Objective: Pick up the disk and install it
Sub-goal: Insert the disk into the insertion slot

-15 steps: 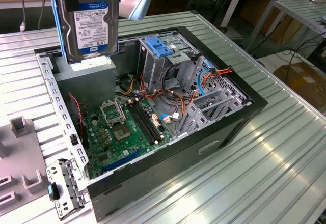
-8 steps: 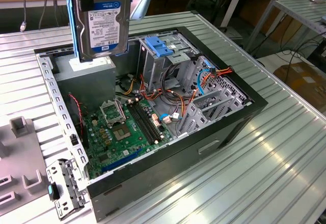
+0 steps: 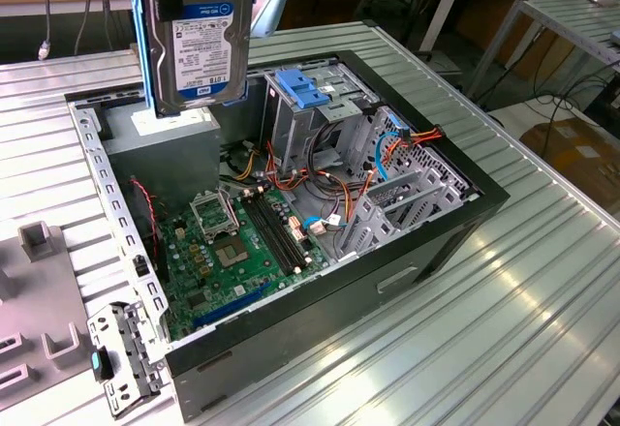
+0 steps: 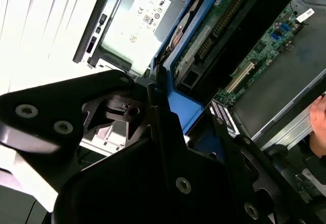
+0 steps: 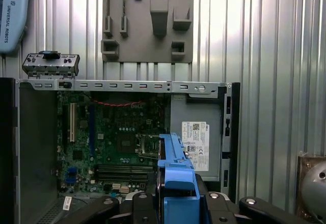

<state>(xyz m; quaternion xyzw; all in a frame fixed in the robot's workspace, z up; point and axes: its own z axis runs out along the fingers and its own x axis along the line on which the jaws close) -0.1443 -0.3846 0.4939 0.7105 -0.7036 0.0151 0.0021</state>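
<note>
A: Status? Where's the flat silver rectangular disk (image 3: 199,44) w/ the blue plastic carrier?

B: Up in the air. In the exterior view we see it hanging upright, label toward the cam, over the grey power-supply box (image 3: 165,140) at the corner of the open black computer case (image 3: 436,242). As far as we can tell, it touches nothing below.

A: And the gripper (image 5: 175,199)?

B: Pinching the disk. In the first wrist view its black jaws stand either side of the carrier's edge, w/ the green motherboard (image 5: 117,142) underneath.

A: So pickup's done?

B: We judge yes. Lift's done and we're at the carry stage; install not yet begun. The grey metal drive cage (image 3: 320,106) w/ the blue plastic clip (image 3: 305,87) sits to the exterior view's right of the disk, apart from it.

A: What does seating it call for?

B: Our guess: matching the disk's tilt to the cage slot, squaring the carrier to it, and staying clear of the orange and red cables (image 3: 426,138) beside the cage. The case itself rests on the ribbed metal bench (image 3: 542,329).
</note>
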